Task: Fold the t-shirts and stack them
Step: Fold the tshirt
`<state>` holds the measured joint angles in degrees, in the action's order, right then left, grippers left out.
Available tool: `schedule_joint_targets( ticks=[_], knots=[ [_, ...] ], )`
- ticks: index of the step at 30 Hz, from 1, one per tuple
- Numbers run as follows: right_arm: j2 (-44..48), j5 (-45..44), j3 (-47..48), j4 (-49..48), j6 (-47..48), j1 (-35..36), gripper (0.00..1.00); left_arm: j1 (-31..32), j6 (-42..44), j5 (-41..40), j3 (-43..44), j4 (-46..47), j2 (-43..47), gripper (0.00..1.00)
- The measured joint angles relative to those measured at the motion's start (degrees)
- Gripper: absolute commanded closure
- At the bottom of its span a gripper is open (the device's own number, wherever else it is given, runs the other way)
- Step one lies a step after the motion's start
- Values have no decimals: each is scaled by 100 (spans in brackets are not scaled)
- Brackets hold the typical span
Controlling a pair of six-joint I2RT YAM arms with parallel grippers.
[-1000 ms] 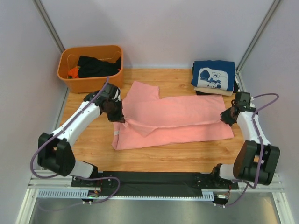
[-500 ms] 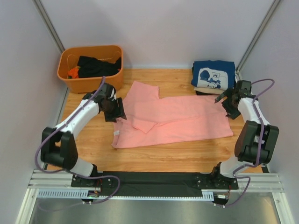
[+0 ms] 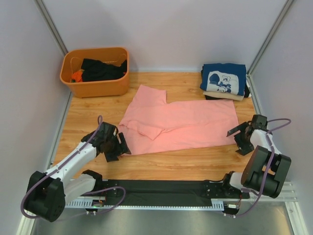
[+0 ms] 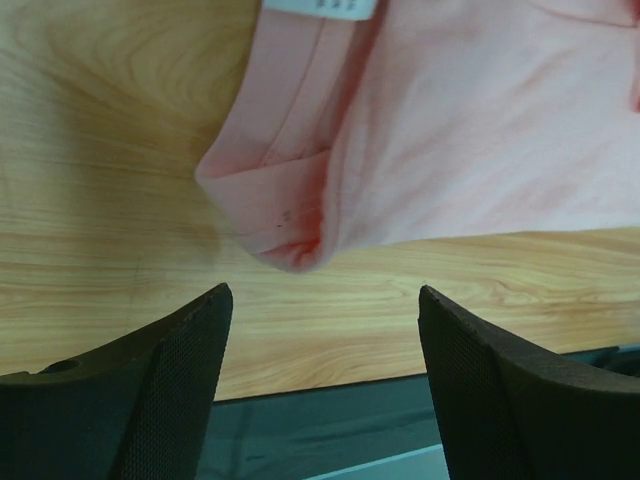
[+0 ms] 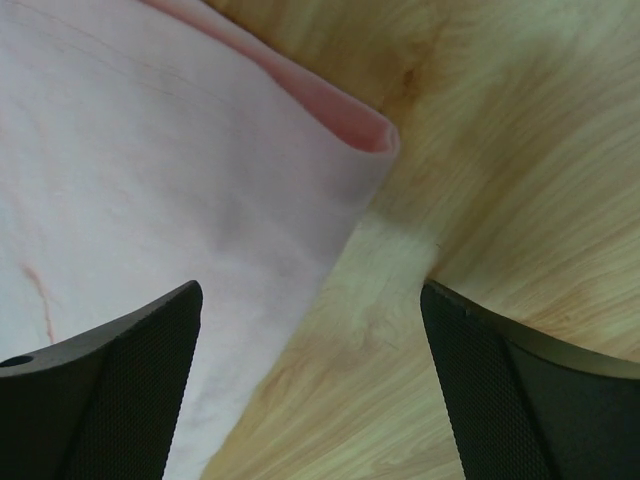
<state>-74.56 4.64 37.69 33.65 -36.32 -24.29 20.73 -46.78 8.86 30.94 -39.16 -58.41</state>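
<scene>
While my bench carries the salmon-pink t-shirt spread across its middle, both pincers gape wide and hold nothing.
Folded at the far right corner lies the navy t-shirt; my left pincer sits by the pink shirt's near-left corner, my right pincer by its near-right corner.

The spread t-shirt is lying mid-table. Behind it to the left, the tub is sitting with clothes in it. Behind it to the right, the folded t-shirts are lying stacked. The left gripper is hovering at its near left corner, the right gripper at its near right corner.
</scene>
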Motion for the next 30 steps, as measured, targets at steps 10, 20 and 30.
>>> schedule_joint_targets(
  ticks=[10, 20, 30],
  knots=[
    [-691, 385, 256, -758, 11, -136, 57, 20, -487, -391, -133, 863, -750, 53],
    [-527, 831, -72, -868, 103, -140, 100, -208, -201, -935, 444, 739, -743, 100],
    [1670, 911, -199, 391, -17, -129, 100, -855, -17, -1001, 1117, -579, 1123, 100]
  ],
)
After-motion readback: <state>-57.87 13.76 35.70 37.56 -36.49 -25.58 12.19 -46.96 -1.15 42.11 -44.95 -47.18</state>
